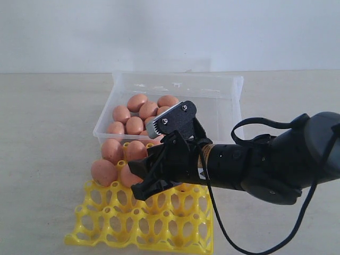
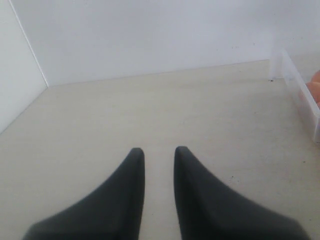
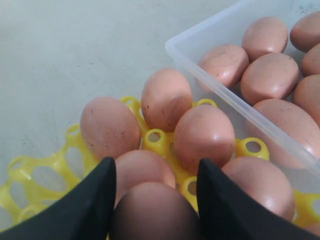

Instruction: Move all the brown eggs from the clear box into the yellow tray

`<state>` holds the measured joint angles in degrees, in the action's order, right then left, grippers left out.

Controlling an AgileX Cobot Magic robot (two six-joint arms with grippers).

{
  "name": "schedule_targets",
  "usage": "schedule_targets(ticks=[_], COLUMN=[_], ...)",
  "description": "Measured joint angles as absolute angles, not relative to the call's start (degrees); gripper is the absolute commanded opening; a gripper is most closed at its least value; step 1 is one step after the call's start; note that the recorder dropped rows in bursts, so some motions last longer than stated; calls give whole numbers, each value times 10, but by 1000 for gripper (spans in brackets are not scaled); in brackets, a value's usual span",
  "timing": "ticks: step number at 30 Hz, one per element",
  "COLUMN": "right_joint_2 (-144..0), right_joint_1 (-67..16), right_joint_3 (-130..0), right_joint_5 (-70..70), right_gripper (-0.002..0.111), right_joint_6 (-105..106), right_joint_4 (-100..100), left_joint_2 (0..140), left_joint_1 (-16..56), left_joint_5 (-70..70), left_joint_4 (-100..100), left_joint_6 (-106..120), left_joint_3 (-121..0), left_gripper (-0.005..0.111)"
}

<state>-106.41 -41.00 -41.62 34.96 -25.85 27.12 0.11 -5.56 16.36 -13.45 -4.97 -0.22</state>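
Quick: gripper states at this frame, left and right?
Left gripper: slightly open, empty.
Right gripper: closed on a brown egg over the yellow tray.

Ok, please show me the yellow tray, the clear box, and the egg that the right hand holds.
yellow tray (image 3: pixel 156 146): right wrist view, a peg between eggs.
clear box (image 1: pixel 180 87): exterior view, its back wall.
held egg (image 3: pixel 155 212): right wrist view, its shaded top.

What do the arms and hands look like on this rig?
Right arm: glossy black rounded housings, loose black cable looping off it. Right hand: black, one finger plate with two screws and a ribbed grey edge. Left hand: two black tapered fingers.
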Motion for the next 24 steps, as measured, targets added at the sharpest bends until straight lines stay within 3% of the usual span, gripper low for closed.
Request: schedule_targets(ticks=[4, 8, 21, 24], right_joint_2=[-1064, -1064, -1064, -1064], right_joint_1=[-410, -410, -410, -410], right_joint_3=[-416, -416, -416, -416], right_joint_5=[349, 349, 349, 349], right_gripper=[24, 38, 41, 51], right_joint_6=[-257, -253, -231, -226], right_joint_4=[271, 271, 250, 244], left_joint_2=[1, 1, 1, 1], left_joint_1=[-56, -56, -56, -56], left_joint_5=[164, 164, 164, 164], left_joint_4=[-135, -135, -135, -135], left_joint_6=[-50, -50, -50, -50], left_joint_3=[-2, -2, -2, -2], left_gripper=[22, 22, 22, 22])
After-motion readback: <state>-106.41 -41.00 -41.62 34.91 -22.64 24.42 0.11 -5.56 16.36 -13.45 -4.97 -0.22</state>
